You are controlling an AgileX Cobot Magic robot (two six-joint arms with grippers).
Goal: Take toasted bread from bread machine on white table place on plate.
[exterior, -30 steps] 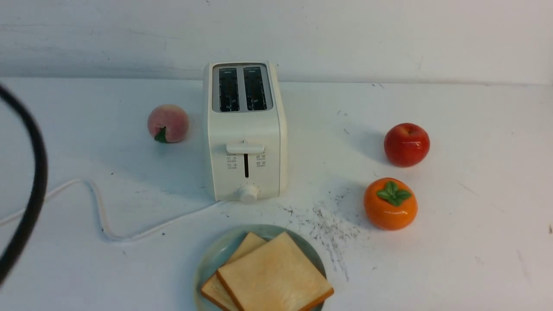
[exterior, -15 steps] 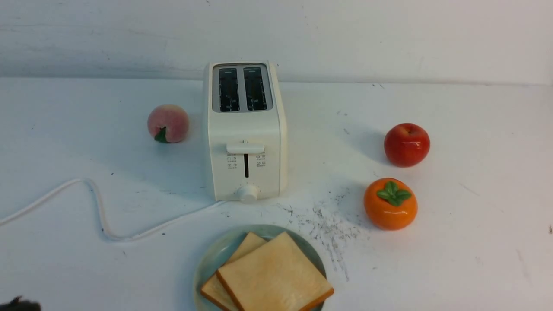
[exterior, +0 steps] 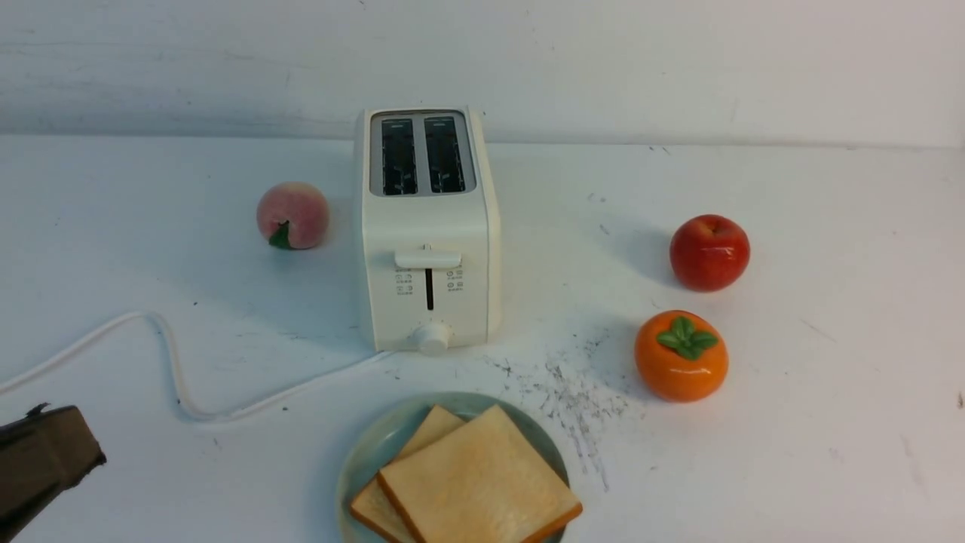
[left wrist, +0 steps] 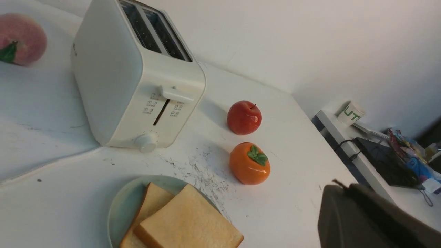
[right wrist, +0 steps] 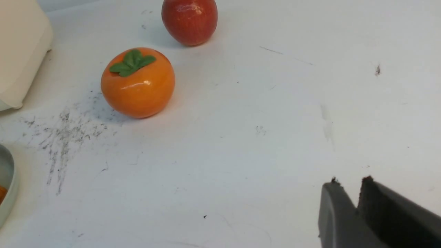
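Observation:
Two slices of toasted bread (exterior: 479, 486) lie overlapping on the pale blue-green plate (exterior: 373, 449) at the front of the white table (exterior: 829, 422). Behind it stands the cream bread machine (exterior: 430, 226), both slots dark and empty, lever up. My left gripper (exterior: 56, 445) shows at the lower left corner, well left of the plate; in the left wrist view the left gripper (left wrist: 341, 187) is shut on nothing. My right gripper (right wrist: 349, 182) hovers over bare table right of the plate, tips slightly parted, nothing between them; it is out of the front view.
A peach (exterior: 292, 215) sits left of the bread machine. A red apple (exterior: 709, 252) and an orange persimmon (exterior: 681, 355) sit to its right. The white cord (exterior: 173, 369) snakes across the left table. A side desk with a paper cup (left wrist: 349, 113) lies beyond the table's right edge.
A black cable at the left edge swung out of view, then my left gripper moved into the lower left corner. Bread, plate and bread machine have not moved.

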